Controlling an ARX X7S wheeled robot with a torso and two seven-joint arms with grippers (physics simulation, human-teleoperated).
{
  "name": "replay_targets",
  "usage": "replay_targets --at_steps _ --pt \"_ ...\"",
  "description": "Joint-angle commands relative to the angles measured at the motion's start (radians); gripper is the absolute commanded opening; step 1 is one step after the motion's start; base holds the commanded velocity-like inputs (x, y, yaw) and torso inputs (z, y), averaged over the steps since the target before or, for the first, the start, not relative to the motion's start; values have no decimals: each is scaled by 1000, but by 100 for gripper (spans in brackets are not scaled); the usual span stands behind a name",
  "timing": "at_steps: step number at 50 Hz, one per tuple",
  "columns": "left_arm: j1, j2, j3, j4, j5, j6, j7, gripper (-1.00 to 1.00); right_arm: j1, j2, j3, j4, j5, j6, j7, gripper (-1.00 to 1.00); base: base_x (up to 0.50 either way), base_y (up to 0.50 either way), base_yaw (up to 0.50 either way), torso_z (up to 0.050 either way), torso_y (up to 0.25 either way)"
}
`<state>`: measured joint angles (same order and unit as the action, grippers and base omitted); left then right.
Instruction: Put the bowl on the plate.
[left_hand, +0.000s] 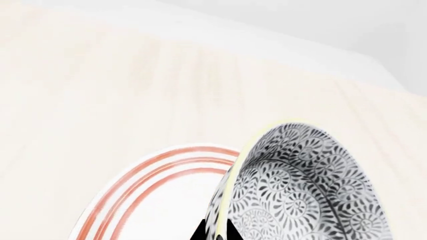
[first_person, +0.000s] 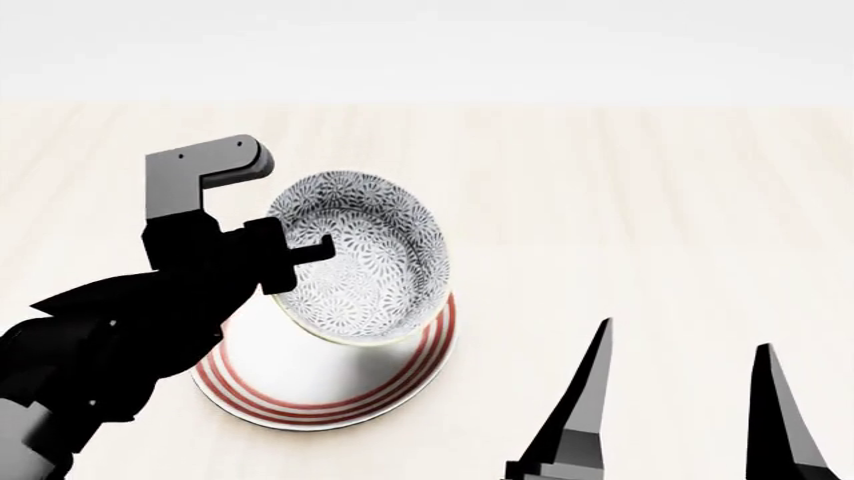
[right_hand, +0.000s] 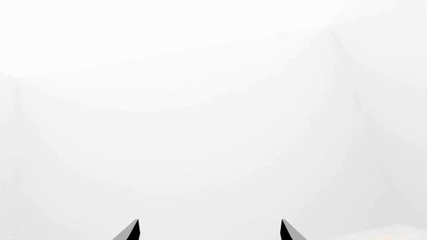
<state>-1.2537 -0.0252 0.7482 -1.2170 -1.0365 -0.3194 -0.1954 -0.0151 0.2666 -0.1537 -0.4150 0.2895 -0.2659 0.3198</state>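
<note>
Over the plate (first_person: 407, 378) I have the bowl (first_person: 358, 262) tilted, my left pincer (first_person: 296, 262) clamped on its thin rim; glazed ceramic, slippery and breakable. Right pincer (first_person: 681, 400) gapes empty.

Flat, bright, even simulator light; no clear source. Pale wooden tabletop (first_person: 641, 200) nearly washed out, far edge fading into white haze. Almost no cast shadows. Right wrist view blown to near-blank white. Edges crisp, no blur, no visible lens distortion.
</note>
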Motion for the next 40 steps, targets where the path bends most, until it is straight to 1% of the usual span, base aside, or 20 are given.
replay_targets --at_steps 1,6,13,16,22,30,35,40 --pt "-46 23 132 -91 -191 64 -9 -100 -4 -14 9 14 -19 -11 -20 100 0 0 0 0 0" --pt "-37 21 68 -91 -118 63 -26 -100 -5 -12 5 10 -19 -8 -17 100 0 0 0 0 0" --pt "-16 24 -71 -91 16 31 -11 -100 -7 -9 2 8 -18 -8 -15 100 0 0 0 0 0" --pt "-11 25 -80 -91 19 25 -9 -100 -7 -8 1 8 -18 -9 -14 100 0 0 0 0 0" --pt "-1 25 -28 -91 -27 31 5 -100 -7 -6 -2 11 -17 -12 -12 100 0 0 0 0 0" --pt "3 25 -11 -91 -37 33 18 -100 -8 -4 -6 16 -17 -18 -12 100 0 0 0 0 0" --pt "16 25 -51 -92 10 27 22 -100 -11 -4 -11 20 -19 -22 -13 100 0 0 0 0 2" --pt "23 25 -147 -92 105 14 25 -100 -12 -1 -14 18 -18 -20 -11 100 0 0 0 0 0"
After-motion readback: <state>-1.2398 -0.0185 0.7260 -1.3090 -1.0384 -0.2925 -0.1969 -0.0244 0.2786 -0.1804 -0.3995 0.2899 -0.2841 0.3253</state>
